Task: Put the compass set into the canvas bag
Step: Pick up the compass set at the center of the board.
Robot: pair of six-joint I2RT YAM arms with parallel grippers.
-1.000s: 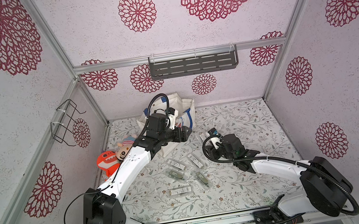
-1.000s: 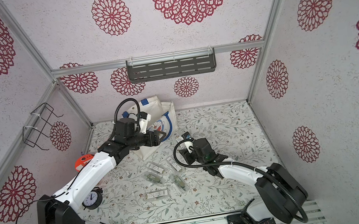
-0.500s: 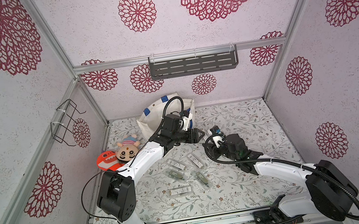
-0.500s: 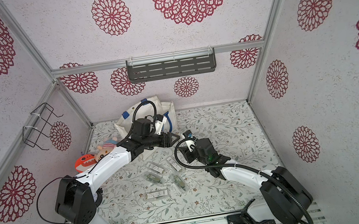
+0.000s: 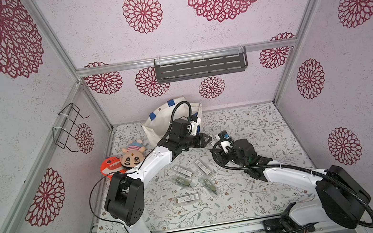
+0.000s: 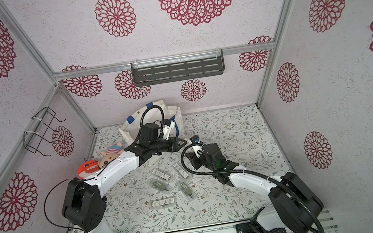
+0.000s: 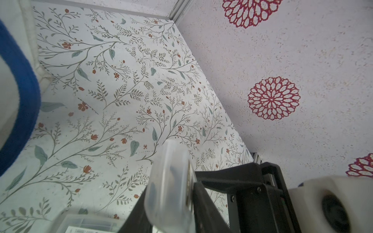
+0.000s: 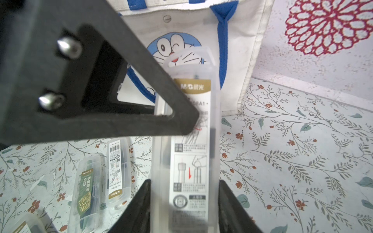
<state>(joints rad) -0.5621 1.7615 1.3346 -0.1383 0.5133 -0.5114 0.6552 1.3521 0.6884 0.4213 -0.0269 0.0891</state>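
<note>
A clear compass set case (image 8: 189, 141) with a printed label is held at its near end by my right gripper (image 8: 183, 185), which is shut on it. My left gripper (image 7: 169, 193) is closing on the far end of the same compass set (image 7: 167, 161); one of its black fingers (image 8: 141, 90) crosses the case in the right wrist view. In both top views the left gripper (image 5: 205, 140) (image 6: 182, 144) and right gripper (image 5: 218, 148) (image 6: 191, 152) meet just in front of the canvas bag (image 5: 157, 126) (image 6: 132, 132). The bag's cat print (image 8: 175, 48) faces the case.
Several more compass set cases (image 5: 183, 171) (image 8: 117, 171) lie on the floral mat in front of the arms. A plush doll (image 5: 133, 155) and an orange toy (image 5: 110, 166) sit at the left. A grey shelf (image 5: 201, 68) hangs on the back wall.
My left arm swung right from over the bag to the case's free end, and its jaws began to close onto it. The right gripper kept its hold and barely moved.
</note>
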